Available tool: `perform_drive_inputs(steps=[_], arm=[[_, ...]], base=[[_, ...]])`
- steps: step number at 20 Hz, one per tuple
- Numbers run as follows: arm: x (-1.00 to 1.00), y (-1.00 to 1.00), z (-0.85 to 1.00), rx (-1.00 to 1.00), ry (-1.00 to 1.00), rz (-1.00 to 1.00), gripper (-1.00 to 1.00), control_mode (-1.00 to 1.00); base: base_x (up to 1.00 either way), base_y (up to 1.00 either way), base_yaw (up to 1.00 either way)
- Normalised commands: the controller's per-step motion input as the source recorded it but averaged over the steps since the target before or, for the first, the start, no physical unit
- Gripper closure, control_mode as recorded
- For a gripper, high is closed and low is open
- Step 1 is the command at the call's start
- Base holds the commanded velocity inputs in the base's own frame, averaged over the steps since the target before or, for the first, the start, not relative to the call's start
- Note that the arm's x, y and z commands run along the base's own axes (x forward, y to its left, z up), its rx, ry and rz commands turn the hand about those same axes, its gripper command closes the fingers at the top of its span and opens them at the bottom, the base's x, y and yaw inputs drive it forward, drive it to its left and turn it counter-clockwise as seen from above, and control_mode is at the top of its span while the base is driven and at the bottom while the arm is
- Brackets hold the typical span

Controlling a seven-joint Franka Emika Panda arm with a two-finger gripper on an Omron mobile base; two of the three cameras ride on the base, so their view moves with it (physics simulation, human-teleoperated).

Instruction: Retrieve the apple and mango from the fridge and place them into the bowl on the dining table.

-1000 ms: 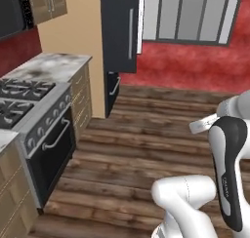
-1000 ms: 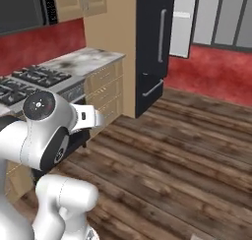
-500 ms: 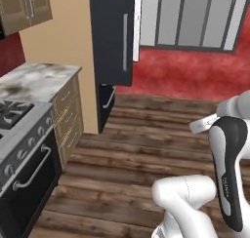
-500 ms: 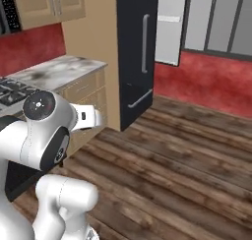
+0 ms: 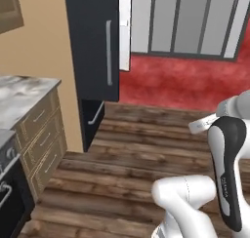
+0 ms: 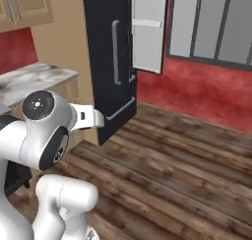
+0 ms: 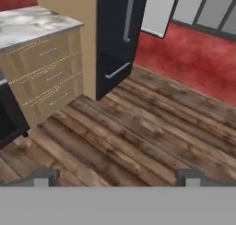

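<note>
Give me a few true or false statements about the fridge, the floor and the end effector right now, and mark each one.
1. One fridge door stands open. True: a pale door panel swings out beside the closed black one.
2. The end effector holds a mango. False: it is open and empty, with only floor between its tips.
3. The floor is dark wooden planks. True.
4. The wall behind the fridge is blue. False: it is red.
5. Tan drawers under a marble counter stand beside the fridge. True.
6. The fridge's lower drawer is pulled out. False: it sits shut, flush with the front.
</note>
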Motion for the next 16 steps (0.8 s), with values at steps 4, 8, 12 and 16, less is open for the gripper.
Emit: perform_drive_inputs(steps=[4,8,12,16], arm=[[0.0,0.0,0.0,0.0,0.0,0.0,-1.0,1.0],[0.0,0.0,0.0,0.0,0.0,0.0,-1.0,1.0],[0.0,0.0,0.0,0.0,0.0,0.0,-1.0,1.0],[0.0,0.0,0.0,0.0,0.0,0.0,-1.0,1.0]], base=[[1.0,-0.99,0.0],[1.0,-0.99,0.0],[1.0,-0.86,0.1],[1.0,-0.57,0.27]])
